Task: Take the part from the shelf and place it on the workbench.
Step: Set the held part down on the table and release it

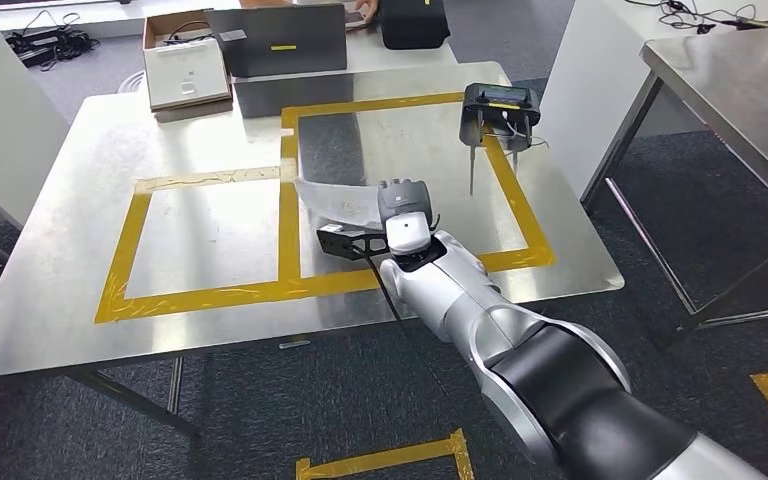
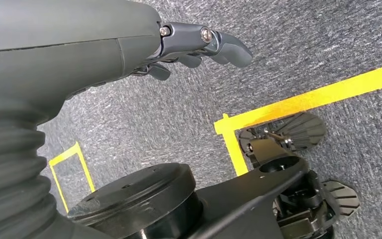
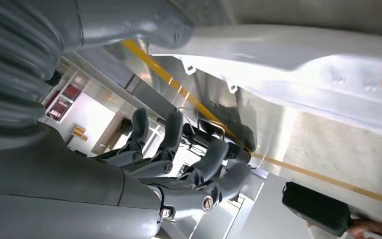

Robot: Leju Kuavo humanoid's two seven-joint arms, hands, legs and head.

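Right hand (image 1: 400, 215) over workbench (image 1: 60, 200), fingers open, grey part (image 1: 335, 200) released

The right hand (image 1: 400, 222) is grey with a white patch on its back; just beyond it the part (image 1: 338, 203) looks pale silver-grey, possibly with an orange mark. Beneath lies the workbench (image 1: 80, 210), bare steel crossed by yellow tape (image 1: 288, 205). The left hand (image 2: 194, 47) is dark grey over speckled grey carpet (image 2: 144, 124).

The part (image 1: 335, 203) is a thin, pale grey sheet-metal piece with bent edges, released by my right robot hand (image 1: 403, 215) just above the worktop (image 1: 210, 130), over the yellow-taped right square, its flat face tilted.
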